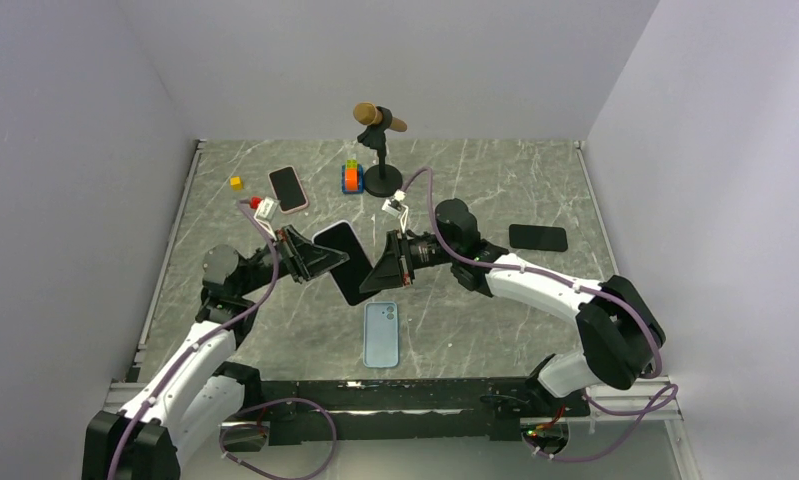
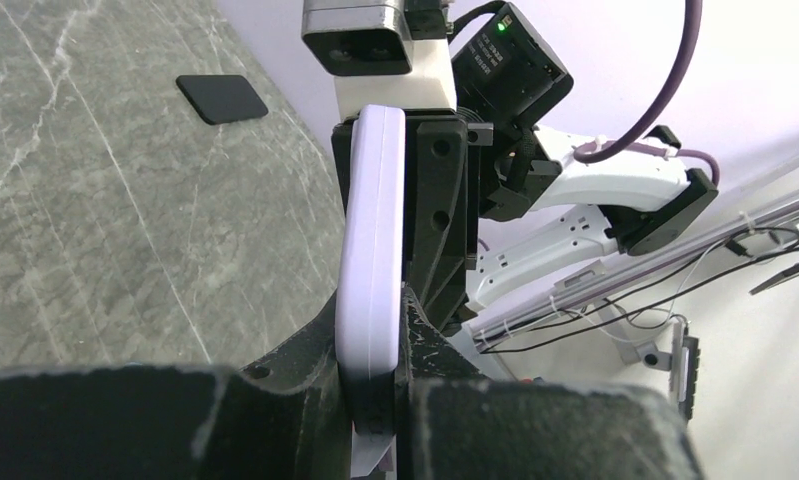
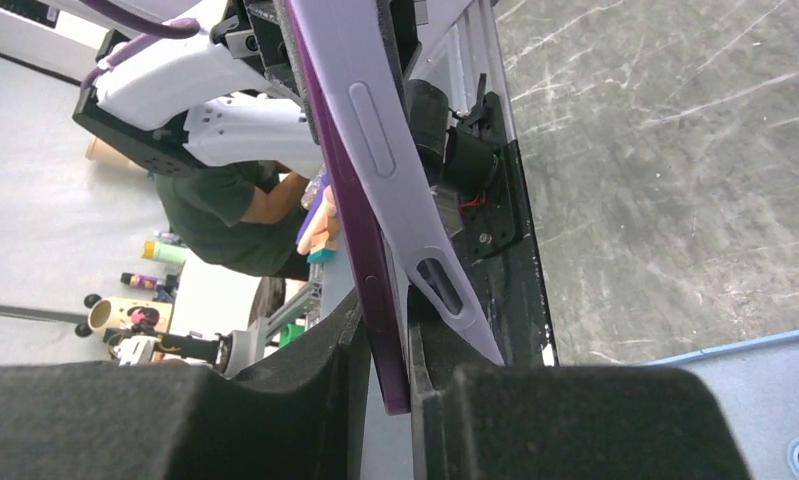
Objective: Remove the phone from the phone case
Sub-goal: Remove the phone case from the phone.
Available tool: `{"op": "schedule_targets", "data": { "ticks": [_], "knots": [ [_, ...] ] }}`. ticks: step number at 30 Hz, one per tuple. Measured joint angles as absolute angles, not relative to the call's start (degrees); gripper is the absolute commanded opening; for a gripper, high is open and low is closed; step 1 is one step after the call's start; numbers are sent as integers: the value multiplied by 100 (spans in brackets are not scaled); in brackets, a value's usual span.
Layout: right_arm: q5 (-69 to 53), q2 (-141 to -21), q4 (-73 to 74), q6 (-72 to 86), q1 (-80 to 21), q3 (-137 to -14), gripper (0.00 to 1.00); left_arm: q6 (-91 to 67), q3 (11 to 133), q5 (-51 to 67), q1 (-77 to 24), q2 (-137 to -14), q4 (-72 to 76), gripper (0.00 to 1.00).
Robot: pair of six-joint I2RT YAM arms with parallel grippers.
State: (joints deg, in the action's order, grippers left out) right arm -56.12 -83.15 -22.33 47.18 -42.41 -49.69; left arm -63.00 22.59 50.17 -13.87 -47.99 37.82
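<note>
Phone in its lilac case is held up off the counter, midway between the arms. Left hand is clamped on the case at one end. Right hand pinches the phone's purple edge, where the case corner stands peeled away.

Marbled surface is occupied by blue phone, black phone, pink-edged phone, yellow block, block stack, mic stand.
</note>
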Motion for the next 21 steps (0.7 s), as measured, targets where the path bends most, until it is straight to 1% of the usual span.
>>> {"op": "schedule_targets", "data": {
  "ticks": [2,6,10,11,13,14,15,16,18,19,21],
  "knots": [
    [-5592,-8302,-2399,4836,-4265,-4886,25,-6202,2265,5022,-1409,-4698,3677,0],
    [-5524,-8291,-2676,5076,-4281,-4764,23,-6099,2276,5028,-1466,-4672,3581,0],
    [-5500,-8294,-2856,5256,-4285,-4718,23,-6095,2276,5039,-1505,-4674,3603,0],
    [-5498,-8294,-2884,5295,-4285,-4716,20,-6099,2276,5041,-1505,-4676,3618,0],
    [-5505,-8300,-2943,5356,-4285,-4713,3,-6112,2276,5043,-1509,-4676,3653,0],
    [-5564,-8313,-3035,5360,-4283,-4711,0,-6139,2279,5037,-1509,-4676,3658,0],
    [-5638,-8329,-3181,5341,-4281,-4705,0,-6246,2281,5024,-1507,-4676,3636,7],
    [-5693,-8331,-3319,5334,-4274,-4683,0,-6324,2294,5022,-1503,-4676,3599,15],
    [-5730,-8355,-3586,5435,-4257,-4604,0,-6340,2353,5019,-1507,-4670,3481,38],
    [-5745,-8372,-3697,5531,-4252,-4578,0,-6307,2359,5011,-1511,-4663,3459,46],
    [-5653,-8447,-4058,5961,-4235,-4510,0,-6132,2353,4980,-1559,-4624,3391,58]
  ]
}}
